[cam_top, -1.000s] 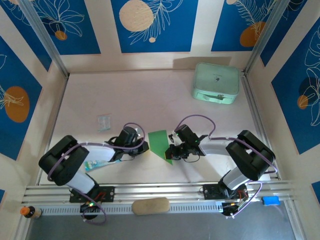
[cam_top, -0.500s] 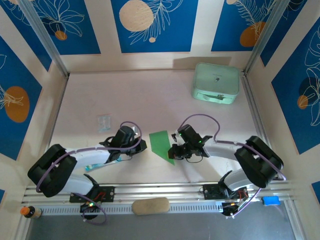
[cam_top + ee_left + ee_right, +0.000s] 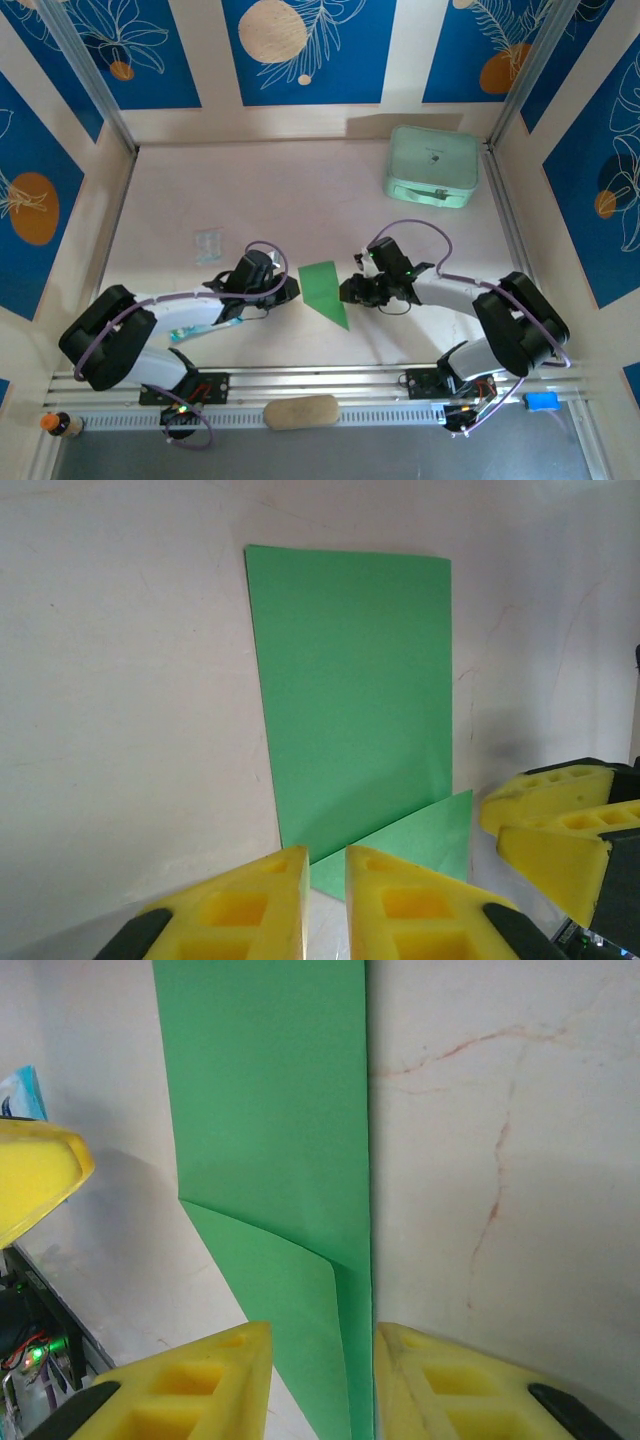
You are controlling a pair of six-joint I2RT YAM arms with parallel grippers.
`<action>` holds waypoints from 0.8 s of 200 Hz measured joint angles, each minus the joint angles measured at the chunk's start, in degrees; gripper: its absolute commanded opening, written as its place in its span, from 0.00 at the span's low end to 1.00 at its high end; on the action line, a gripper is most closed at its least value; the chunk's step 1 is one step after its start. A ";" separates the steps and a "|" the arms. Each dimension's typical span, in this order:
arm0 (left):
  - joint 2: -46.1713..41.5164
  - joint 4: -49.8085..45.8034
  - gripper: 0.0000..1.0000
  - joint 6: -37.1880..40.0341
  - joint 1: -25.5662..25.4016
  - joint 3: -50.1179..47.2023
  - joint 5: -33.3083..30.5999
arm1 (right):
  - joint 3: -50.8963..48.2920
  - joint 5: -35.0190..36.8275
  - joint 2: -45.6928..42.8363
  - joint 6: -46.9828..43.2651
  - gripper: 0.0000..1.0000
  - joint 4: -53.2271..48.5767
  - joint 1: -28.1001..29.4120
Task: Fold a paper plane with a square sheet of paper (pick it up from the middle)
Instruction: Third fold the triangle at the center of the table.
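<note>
The square sheet of paper (image 3: pixel 322 285) lies flat on the table, bright green and folded to a narrow strip (image 3: pixel 350 680). A triangular flap is turned over at its near end (image 3: pixel 270 1110), a half-made paper plane. My left gripper (image 3: pixel 291 290) sits at the sheet's left edge. In the left wrist view its jaws (image 3: pixel 327 852) stand slightly open, with nothing between them and the flap's corner just beyond. My right gripper (image 3: pixel 349 290) is at the sheet's right edge, open, its yellow fingers (image 3: pixel 322 1328) straddling the pointed end above the flat paper.
A pale mint case (image 3: pixel 432 165) stands at the back right. A small clear packet (image 3: pixel 208 244) lies behind the left arm. A beige block (image 3: pixel 300 411) rests on the front rail. Patterned walls close in the table on three sides.
Both grippers have gone from shut to slightly open. The right gripper has moved a little up and toward the back, still over the paper, which now lies flat between the two grippers.
</note>
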 measured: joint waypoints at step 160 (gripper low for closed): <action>-0.02 -1.09 0.24 0.02 0.00 0.02 -1.29 | 1.55 -3.72 4.09 -0.48 0.05 1.42 0.00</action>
